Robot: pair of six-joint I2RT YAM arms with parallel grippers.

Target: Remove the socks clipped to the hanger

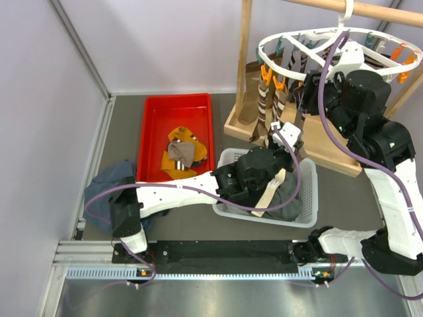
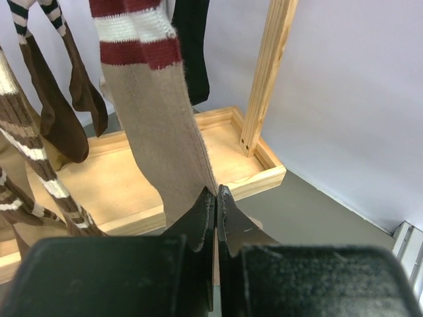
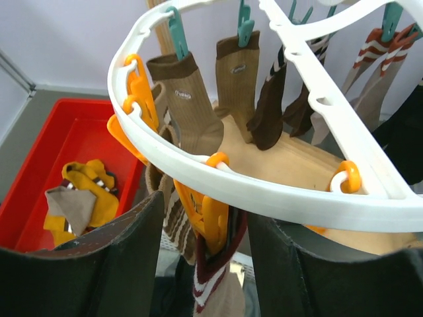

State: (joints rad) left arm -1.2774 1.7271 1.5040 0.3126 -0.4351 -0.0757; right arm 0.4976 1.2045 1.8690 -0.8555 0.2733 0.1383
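Left gripper (image 2: 216, 198) fingers, nearest the wrist lens, are pressed together on the lower end of a tan sock (image 2: 158, 132) with a red-and-white banded cuff; the sock's right edge runs into the seam between them. Seen from above, the left arm (image 1: 178, 188) lies low and nearly level, stretched from its base at lower left diagonally across the white basket (image 1: 307, 198), wrist tipped up toward the hanging sock. The right arm (image 1: 390, 191) rises steeply from its base at lower right, bends at the elbow and turns its wrist leftward to the near rim of the hanger (image 3: 264, 191). The right gripper (image 3: 205, 214) is spread, one finger on each side of an orange clip (image 3: 213, 228) from which a red-and-white banded cuff hangs; no visible squeeze on the clip. The hanger hangs by its hook from the top pole of the wooden rack (image 1: 246, 59). Other socks (image 3: 192, 112), brown, tan and striped, hang from teal and orange clips round its rim. Loose mustard and grey socks lie in the red tray (image 1: 158, 112), left of the basket.
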